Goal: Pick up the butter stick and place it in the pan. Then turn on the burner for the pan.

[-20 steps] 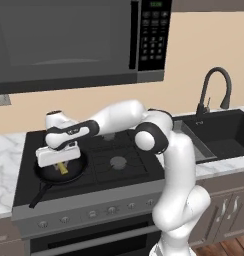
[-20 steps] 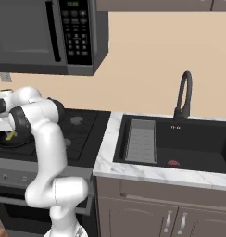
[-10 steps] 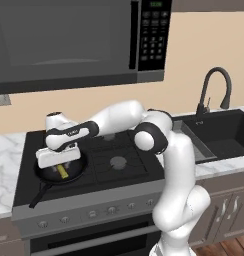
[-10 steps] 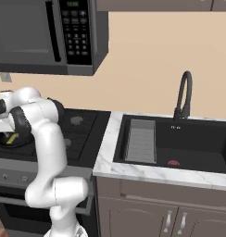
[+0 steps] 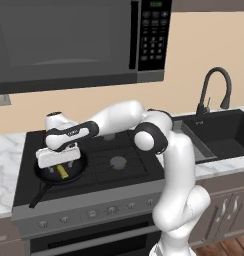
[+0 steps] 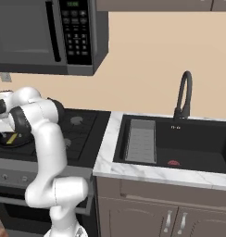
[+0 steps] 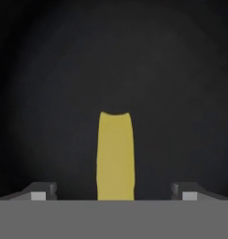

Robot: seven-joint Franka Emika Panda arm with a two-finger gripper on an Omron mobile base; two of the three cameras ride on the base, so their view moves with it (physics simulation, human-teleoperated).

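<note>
The black pan [image 5: 77, 170] sits on the front left of the cooktop, its long handle [image 5: 38, 197] pointing toward the front edge. The yellow butter stick [image 5: 61, 171] lies flat on the pan floor. My gripper [image 5: 57, 163] hovers just above it, pointing down, open. In the hand view the butter stick [image 7: 116, 158] lies on the dark pan floor [image 7: 172, 70] between my widely parted fingertips [image 7: 39, 192], with clear gaps on both sides. From the right, the pan [image 6: 18, 141] and butter stick [image 6: 11, 138] show at the far left. The burner under the pan is hidden by it.
The neighbouring burner [image 5: 117, 161] lies right of the pan under black grates. A row of knobs [image 5: 111, 210] runs along the stove front. A microwave [image 5: 69, 42] hangs overhead. Right of the marble counter are the sink [image 6: 179, 143] and black faucet [image 6: 183, 95].
The jaws have gone from shut to wide apart, letting go of the butter stick, which now rests on the pan floor. The arm has barely moved.
</note>
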